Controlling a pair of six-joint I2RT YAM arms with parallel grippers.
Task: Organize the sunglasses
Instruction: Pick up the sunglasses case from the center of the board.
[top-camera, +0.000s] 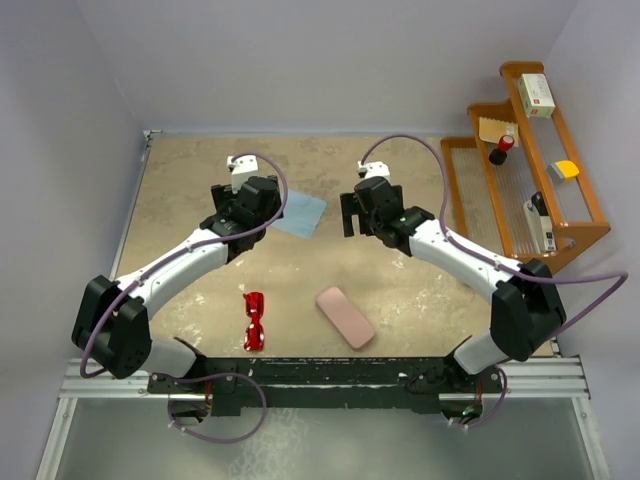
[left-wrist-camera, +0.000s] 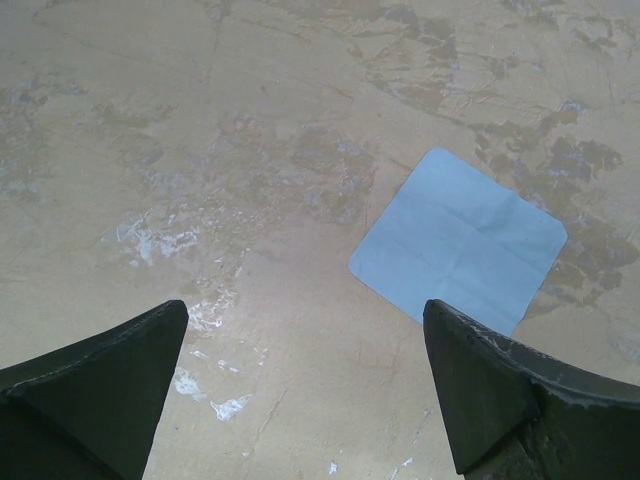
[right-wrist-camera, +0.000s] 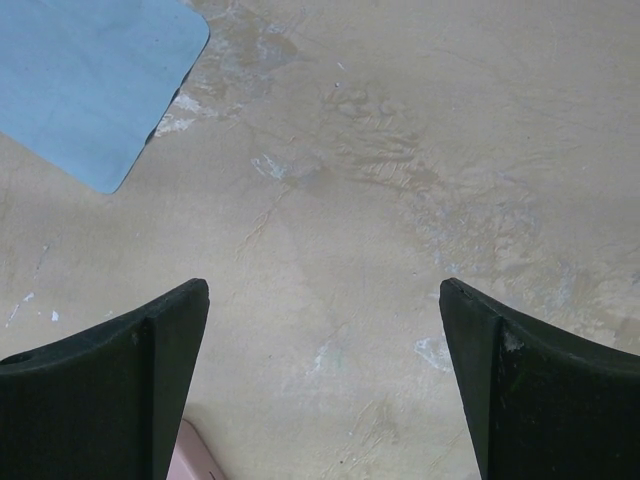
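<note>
The sunglasses (top-camera: 255, 321) lie on the table (top-camera: 170, 215) near its near edge, a little left of centre, with their long side running near to far. Nothing touches them. The case (top-camera: 345, 317) lies to their right, apart from them and set at a slant, also close to the near edge.

Both arms reach toward the middle of the table, farther out than the sunglasses. The left gripper (left-wrist-camera: 306, 325) hangs with its jaws spread wide and nothing between them, only bare tabletop below. The cloth (left-wrist-camera: 460, 238) lies flat just ahead and to the right of it. The right gripper (right-wrist-camera: 322, 300) is likewise spread wide and empty, over bare table. Its wrist view shows a corner of the cloth at the far left and a sliver of pink at the bottom edge beside its left finger (most likely the case, though too little shows to be sure).

From above, the cloth lies between the two grippers, closer to the left one. A wooden rack (top-camera: 575, 180) with small items stands at the far right.
</note>
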